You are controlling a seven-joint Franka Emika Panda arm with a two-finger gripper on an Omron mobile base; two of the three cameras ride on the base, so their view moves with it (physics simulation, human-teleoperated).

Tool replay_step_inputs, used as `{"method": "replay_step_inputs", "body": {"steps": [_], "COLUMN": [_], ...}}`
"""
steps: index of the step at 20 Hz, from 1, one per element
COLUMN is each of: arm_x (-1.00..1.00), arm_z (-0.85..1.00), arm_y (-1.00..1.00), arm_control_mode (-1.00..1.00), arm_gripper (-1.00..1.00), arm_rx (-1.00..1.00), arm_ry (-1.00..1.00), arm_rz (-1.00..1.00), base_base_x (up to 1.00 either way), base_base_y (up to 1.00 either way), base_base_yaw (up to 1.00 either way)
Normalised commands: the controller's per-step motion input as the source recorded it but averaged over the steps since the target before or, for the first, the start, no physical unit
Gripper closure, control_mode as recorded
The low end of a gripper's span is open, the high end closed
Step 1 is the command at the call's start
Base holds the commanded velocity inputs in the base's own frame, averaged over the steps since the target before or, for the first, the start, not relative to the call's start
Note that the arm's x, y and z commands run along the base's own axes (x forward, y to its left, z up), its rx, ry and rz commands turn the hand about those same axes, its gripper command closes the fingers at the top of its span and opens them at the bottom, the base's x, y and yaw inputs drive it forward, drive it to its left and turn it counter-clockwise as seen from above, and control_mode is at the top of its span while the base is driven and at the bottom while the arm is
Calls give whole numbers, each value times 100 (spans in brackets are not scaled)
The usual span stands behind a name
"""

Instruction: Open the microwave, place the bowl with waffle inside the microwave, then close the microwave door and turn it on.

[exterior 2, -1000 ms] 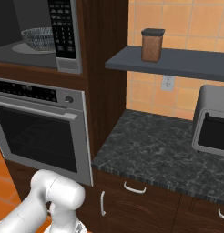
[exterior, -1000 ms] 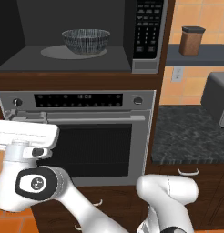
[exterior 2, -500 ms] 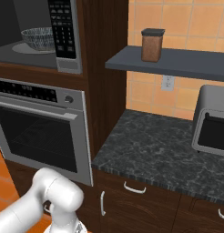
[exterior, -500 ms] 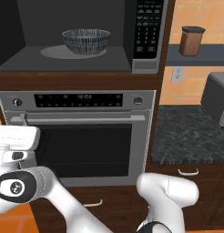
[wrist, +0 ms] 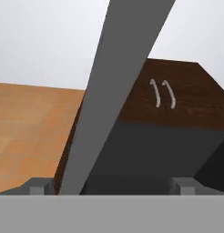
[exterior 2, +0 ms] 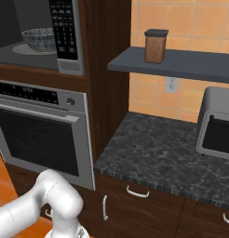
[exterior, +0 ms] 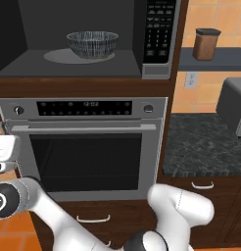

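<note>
Far left in the left base view, white arm (exterior: 49, 215) bent low in front of the big steel oven (exterior: 85, 142). Above the oven, microwave (exterior: 54, 19) open, dark inside on show. On the grey turntable (exterior: 56, 56) inside, a bit right of its middle, the stripy bowl (exterior: 92, 44), standing upright. Too low a look to tell what lies in the bowl. Right of the bowl, black keypad (exterior: 159, 29) on the microwave's right side. Further right, brown jar (exterior: 206, 44) up on a dark shelf (exterior: 215, 60), with a speckled black counter (exterior: 201, 147) below. At the far right edge, a small grey box (exterior: 235, 105) on that counter.

In the hand view, orange wall (wrist: 27, 123) at the left. Next, a long grey bar (wrist: 118, 68) slanting from the top down to the bottom, close by the left fingertip (wrist: 41, 185); touching or not, cannot tell. Right of the bar, a brown cupboard (wrist: 186, 100) with two pale handles (wrist: 161, 93) side by side. Gripper (wrist: 113, 185) spread wide, tips far apart at the bottom, pinching nothing
</note>
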Motion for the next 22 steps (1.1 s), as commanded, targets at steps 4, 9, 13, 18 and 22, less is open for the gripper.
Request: {"method": "replay_step_inputs", "body": {"steps": [4, 9, 13, 18, 22], "arm_x": [0, 17, 31, 23, 0], "arm_z": [13, 1, -8, -5, 14], "arm_y": [4, 17, 39, 38, 1], "arm_control_mode": [-100, -100, -100, -100, -100], "arm_gripper": [-100, -100, -100, -100, -100], "arm_rx": [-1, 0, -2, -1, 0], "arm_ry": [0, 0, 0, 0, 0], "arm_rz": [-3, -2, 0, 0, -12], "base_base_x": [0, 0, 0, 0, 0], "base_base_y": [0, 0, 0, 0, 0], "base_base_yaw": [0, 0, 0, 0, 0]}}
